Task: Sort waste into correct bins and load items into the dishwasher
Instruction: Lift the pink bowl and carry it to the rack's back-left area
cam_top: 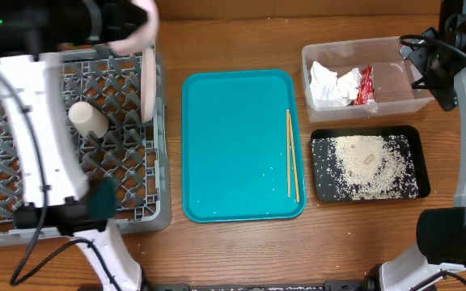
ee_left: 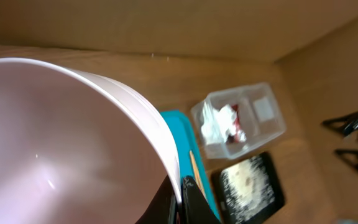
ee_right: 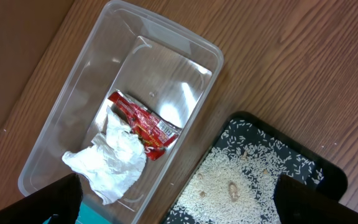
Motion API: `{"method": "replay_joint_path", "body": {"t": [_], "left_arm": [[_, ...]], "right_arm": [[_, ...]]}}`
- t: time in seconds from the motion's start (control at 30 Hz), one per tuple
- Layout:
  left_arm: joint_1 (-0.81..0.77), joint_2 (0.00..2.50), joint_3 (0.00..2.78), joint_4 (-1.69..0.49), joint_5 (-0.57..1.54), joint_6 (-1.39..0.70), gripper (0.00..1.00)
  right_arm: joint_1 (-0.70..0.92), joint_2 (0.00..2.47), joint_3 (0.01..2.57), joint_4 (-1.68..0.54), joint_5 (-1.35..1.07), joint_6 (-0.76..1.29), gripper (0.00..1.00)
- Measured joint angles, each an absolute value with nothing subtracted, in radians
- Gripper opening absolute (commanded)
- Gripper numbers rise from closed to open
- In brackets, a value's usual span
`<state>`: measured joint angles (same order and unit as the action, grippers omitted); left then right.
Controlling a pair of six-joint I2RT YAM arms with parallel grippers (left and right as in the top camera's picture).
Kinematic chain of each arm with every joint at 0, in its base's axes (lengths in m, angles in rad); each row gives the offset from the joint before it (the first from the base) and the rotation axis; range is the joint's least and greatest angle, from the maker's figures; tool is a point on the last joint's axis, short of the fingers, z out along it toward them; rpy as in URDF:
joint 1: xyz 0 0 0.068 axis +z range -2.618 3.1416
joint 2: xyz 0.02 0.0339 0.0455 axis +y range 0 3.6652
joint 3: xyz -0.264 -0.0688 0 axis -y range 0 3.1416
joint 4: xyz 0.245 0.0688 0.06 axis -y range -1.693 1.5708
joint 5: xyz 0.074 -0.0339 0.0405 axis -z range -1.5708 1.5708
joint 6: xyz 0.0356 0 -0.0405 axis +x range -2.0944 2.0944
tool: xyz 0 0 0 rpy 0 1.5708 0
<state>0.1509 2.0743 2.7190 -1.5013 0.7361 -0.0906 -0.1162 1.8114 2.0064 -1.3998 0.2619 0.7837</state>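
My left gripper (ee_left: 182, 199) is shut on the rim of a pale pink bowl (ee_left: 61, 143), held above the far right corner of the grey dish rack (cam_top: 156, 214); the bowl also shows in the overhead view (cam_top: 144, 24). A pale pink plate (cam_top: 147, 89) stands on edge in the rack, and a white cup (cam_top: 87, 118) lies there. The chopsticks (cam_top: 292, 153) lie on the teal tray (cam_top: 233, 145). My right gripper (ee_right: 179, 199) is open and empty above the clear tub (ee_right: 73, 106), which holds the napkin (ee_right: 114, 158) and red wrapper (ee_right: 143, 124). Rice (ee_right: 229, 180) fills the black tray (ee_right: 328, 171). The grey bowl is out of view.
The left arm's white links (cam_top: 31, 121) cover much of the rack. The right arm's base (cam_top: 459, 234) stands at the front table edge, in front of the black tray (cam_top: 421, 137). The clear tub (cam_top: 395, 44) sits behind that tray. A cardboard wall runs along the back.
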Motion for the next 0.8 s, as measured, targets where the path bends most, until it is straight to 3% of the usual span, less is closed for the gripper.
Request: {"method": "replay_joint_path", "body": {"t": [0.4, 0.8], "left_arm": [[0.523, 2.283, 2.719, -1.494, 1.044, -0.058, 0.04], [0.591, 2.559, 2.714, -1.390, 1.336, -0.023, 0.04]], "right_arm": [[-0.116, 1.811, 2.006, -1.399, 0.262, 0.784, 1.00], [-0.116, 1.811, 2.006, -1.399, 0.262, 0.784, 1.00]]}}
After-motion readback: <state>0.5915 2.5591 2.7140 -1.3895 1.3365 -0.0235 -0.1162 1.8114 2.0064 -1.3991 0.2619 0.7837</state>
